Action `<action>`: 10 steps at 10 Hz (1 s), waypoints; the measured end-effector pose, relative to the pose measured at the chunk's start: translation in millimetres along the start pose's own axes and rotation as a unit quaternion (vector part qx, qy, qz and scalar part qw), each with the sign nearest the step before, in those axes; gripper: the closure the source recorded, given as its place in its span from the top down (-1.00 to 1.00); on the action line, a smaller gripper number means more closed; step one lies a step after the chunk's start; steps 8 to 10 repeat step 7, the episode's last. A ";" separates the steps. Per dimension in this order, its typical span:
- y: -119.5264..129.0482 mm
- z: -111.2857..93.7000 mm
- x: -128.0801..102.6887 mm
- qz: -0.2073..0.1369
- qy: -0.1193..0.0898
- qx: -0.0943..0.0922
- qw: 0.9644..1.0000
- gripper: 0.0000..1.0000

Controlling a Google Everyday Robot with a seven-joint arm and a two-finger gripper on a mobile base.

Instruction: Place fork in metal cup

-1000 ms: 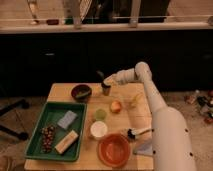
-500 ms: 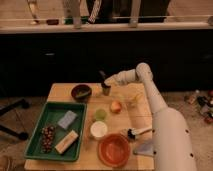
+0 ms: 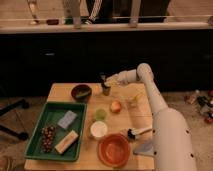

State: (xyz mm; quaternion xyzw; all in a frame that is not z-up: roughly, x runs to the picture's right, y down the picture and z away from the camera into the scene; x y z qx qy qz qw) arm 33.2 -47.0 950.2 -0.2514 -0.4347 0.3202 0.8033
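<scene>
The fork point(image 3: 102, 78) shows as a thin dark sliver standing nearly upright, its long axis close to vertical, right at the gripper point(image 3: 106, 80) tip. Its lower end points down toward the cup point(image 3: 106, 90), which sits on the surface point(image 3: 60, 92) directly below the fingers. So that's the relation that counts: cup straight underneath, fork lined up with the opening or very near it. Whether the tip is already past the rim, I can't say; fork and cup blur together there.

The fingers are at the fork's upper part, though how wide they stand can't be told for certain. The arm reaches in from the right, so the fingers meet the cup from that side.

Moving outward: the dark bowl point(image 3: 81, 92) is just left of the fingers, close to the cup. Nearer the camera lie a green cup point(image 3: 100, 114), an orange fruit point(image 3: 116, 106) and a white cup point(image 3: 98, 129). The green tray point(image 3: 37, 125) sits well off to the left.

My read: this is the release, whether or not it's already done; then the hand draws away, and the fork should lean on the rim.
</scene>
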 end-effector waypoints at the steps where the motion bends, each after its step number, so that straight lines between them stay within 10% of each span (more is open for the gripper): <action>1: -0.1 -0.3 -0.2 -0.001 -0.001 0.000 1.000 0.60; 10: -3.5 -10.0 0.9 -0.005 -0.009 0.011 1.000 0.60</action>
